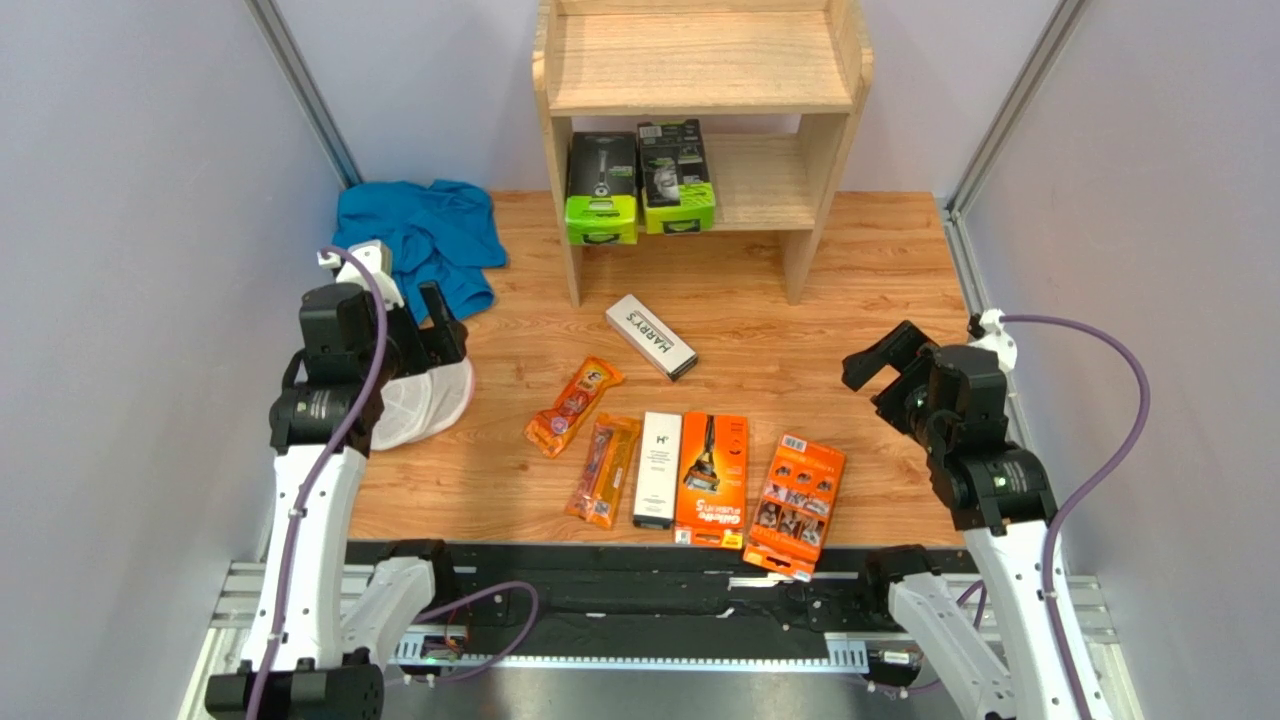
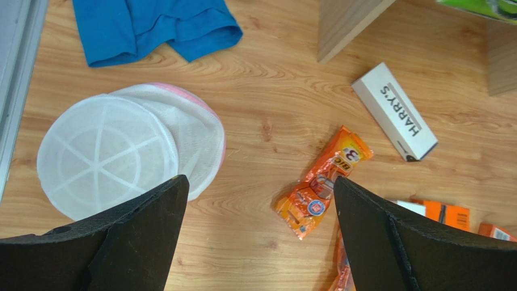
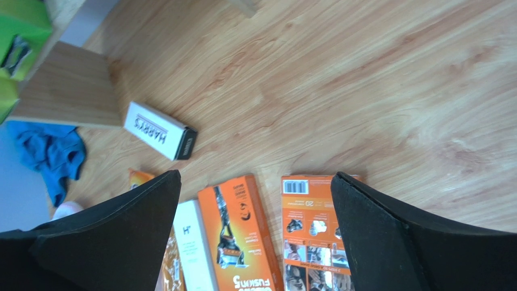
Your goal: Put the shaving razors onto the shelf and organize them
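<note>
Six razor packs lie on the wooden table in front of the shelf (image 1: 819, 150). The white HARRY'S box (image 1: 651, 335) lies nearest the shelf; it also shows in the left wrist view (image 2: 394, 111) and the right wrist view (image 3: 159, 130). Two orange blister packs (image 1: 574, 404) (image 1: 604, 471), a second white box (image 1: 657, 468) and two flat orange boxes (image 1: 712, 480) (image 1: 795, 504) lie near the front. My left gripper (image 1: 436, 323) is open and empty above the mesh discs. My right gripper (image 1: 887, 368) is open and empty, right of the packs.
Two green-and-black packs (image 1: 601, 188) (image 1: 675, 176) stand on the shelf's lower tier. A blue cloth (image 1: 421, 233) lies at the back left. White round mesh discs (image 2: 106, 151) lie under my left gripper. Grey walls close both sides.
</note>
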Robot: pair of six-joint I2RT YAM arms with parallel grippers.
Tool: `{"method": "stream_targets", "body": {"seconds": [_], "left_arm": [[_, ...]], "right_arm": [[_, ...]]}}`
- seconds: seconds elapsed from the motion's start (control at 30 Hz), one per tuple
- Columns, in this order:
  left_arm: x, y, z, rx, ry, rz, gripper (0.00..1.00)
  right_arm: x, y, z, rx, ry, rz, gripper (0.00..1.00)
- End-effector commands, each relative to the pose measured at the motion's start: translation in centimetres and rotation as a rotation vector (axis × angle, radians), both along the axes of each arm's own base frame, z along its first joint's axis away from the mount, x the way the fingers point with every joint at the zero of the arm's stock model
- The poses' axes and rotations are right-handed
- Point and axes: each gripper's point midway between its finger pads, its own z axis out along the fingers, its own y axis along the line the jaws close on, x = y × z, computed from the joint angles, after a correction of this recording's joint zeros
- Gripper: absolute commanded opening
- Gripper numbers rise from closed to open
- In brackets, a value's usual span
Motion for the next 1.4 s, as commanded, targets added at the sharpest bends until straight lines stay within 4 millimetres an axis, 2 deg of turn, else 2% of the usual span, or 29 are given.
{"method": "stream_targets", "body": {"seconds": [0.0,0.1,0.23,0.37,0.53,0.73,0.9,0.93,1.0,1.03,1.07,1.13,1.17,1.23,1.27,1.33,1.37], "left_arm": [[-1.6,-1.6,1.6,-0.036,-0.048,-0.088,0.99],[-2.3,-4.0,2.5,-0.062,-0.11,-0.242,0.99],[-2.8,-4.8,2.2,-0.085,-0.107,-0.29,0.99],[-3.4,-6.2,2.2,-0.137,-0.073,-0.358,0.99],[-4.0,-7.5,0.8,-0.099,0.0,-0.392,0.99],[-5.3,-12.6,-1.2,-0.122,0.091,-0.508,0.99],[-5.2,-15.6,-3.2,-0.15,0.138,-0.522,0.99],[-5.6,-16.8,-3.8,-0.16,0.157,-0.546,0.99],[-5.3,-18.3,-4.8,-0.148,0.189,-0.558,0.99],[-5.9,-19.8,-4.9,-0.143,0.2,-0.599,0.99],[-5.5,-20.6,-6.0,-0.112,0.231,-0.594,0.99],[-5.8,-22.7,-6.4,-0.082,0.247,-0.629,0.99],[-5.7,-23.6,-7.8,-0.055,0.289,-0.632,0.99],[-5.8,-25.3,-8.0,-0.031,0.301,-0.648,0.99],[-5.7,-26.0,-9.4,-0.009,0.338,-0.647,0.99],[-5.8,-27.4,-9.8,0.0,0.356,-0.654,0.99],[-5.9,-27.9,-11.0,0.02,0.392,-0.658,0.99]], "right_arm": [[-0.9,2.5,1.0,0.034,-0.06,0.164,1.0],[-1.7,3.4,-0.3,0.044,0.014,0.228,1.0],[-2.2,3.9,-2.5,0.057,0.131,0.255,1.0],[-2.5,4.1,-2.9,0.075,0.134,0.257,1.0],[-3.0,4.6,-3.5,0.087,0.156,0.289,1.0],[-3.7,5.2,-4.2,0.12,0.17,0.31,1.0],[-4.6,6.0,-5.3,0.171,0.183,0.338,1.0],[-4.8,6.2,-5.5,0.18,0.179,0.344,1.0],[-5.3,6.5,-6.5,0.203,0.2,0.353,1.0],[-5.3,6.6,-6.8,0.207,0.205,0.357,1.0],[-5.6,6.7,-7.1,0.212,0.214,0.357,1.0],[-5.9,6.7,-7.7,0.214,0.228,0.36,1.0],[-6.1,6.7,-7.8,0.212,0.227,0.363,1.0],[-6.2,6.6,-8.1,0.208,0.232,0.364,1.0],[-6.4,6.6,-8.2,0.207,0.236,0.362,1.0],[-6.5,6.7,-8.4,0.209,0.243,0.366,1.0],[-6.5,6.7,-8.5,0.209,0.243,0.371,1.0]]}}
